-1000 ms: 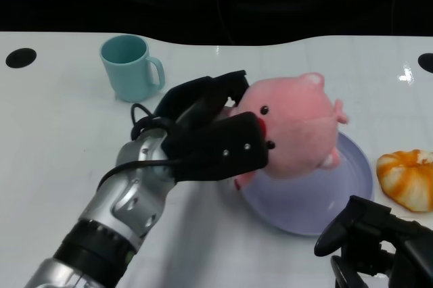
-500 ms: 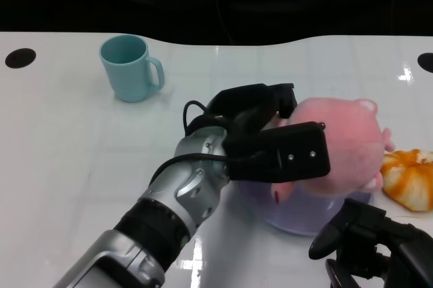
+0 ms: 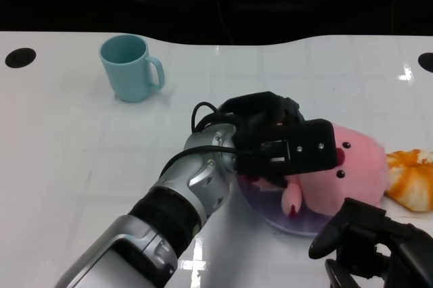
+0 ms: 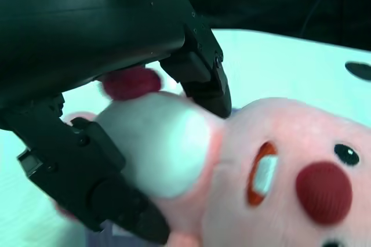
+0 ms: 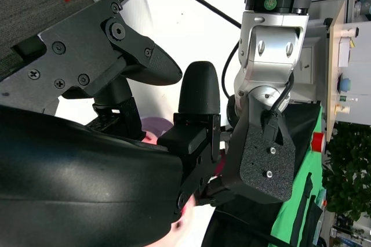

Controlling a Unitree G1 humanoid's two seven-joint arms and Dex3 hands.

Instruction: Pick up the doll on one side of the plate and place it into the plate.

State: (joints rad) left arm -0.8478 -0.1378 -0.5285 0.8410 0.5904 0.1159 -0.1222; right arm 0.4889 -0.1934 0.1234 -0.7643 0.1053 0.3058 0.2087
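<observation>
The pink pig doll (image 3: 355,170) lies tipped over on the lavender plate (image 3: 267,208), its snout facing up and toward me. My left hand (image 3: 277,140) reaches over the plate and is letting go of the doll's body. In the left wrist view the black fingers (image 4: 200,70) are opening on either side of the doll's white belly. My right hand (image 3: 375,241) hovers at the lower right, just in front of the plate, holding nothing with fingers closed. The right wrist view shows its own fingers (image 5: 130,55) and my left hand (image 5: 261,160) beyond them.
A teal mug (image 3: 132,68) stands at the back left. An orange striped object (image 3: 413,178) lies just right of the plate, close to the doll. Black round holes (image 3: 20,57) mark the table's far corners. The white table ends at a dark far edge.
My left hand has carried the doll to the right and down. The doll has gone from upright above the plate's left rim to lying over on the plate. The right hand stayed put.
</observation>
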